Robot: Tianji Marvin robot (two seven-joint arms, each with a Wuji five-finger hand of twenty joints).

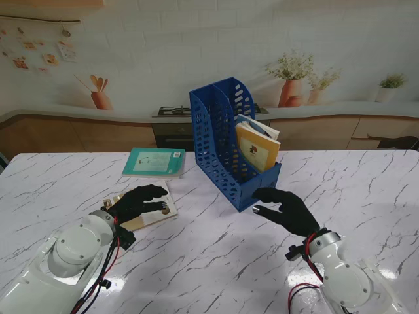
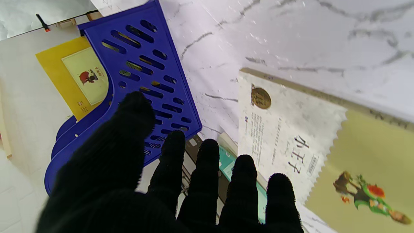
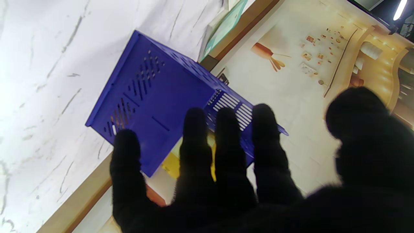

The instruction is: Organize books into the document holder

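Both hands released: left hand (image 1: 137,201) over a book (image 1: 152,216) at lower left; right hand (image 1: 288,209) beside the holder (image 1: 226,140) (yellow book (image 1: 256,149) inside); teal book (image 1: 154,162) on tabletop (image 1: 216,261).

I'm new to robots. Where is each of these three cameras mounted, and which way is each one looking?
Stand view: above the shoulders, looking down at the marble table; shows both arms, the left hand over a tan book and the right hand by the blue document holder.
Left wrist view: looks along the left hand's fingers at that tan book and the holder.
Right wrist view: looks along the right hand's fingers at the holder.
Shared: all three show the holder with its yellow book.
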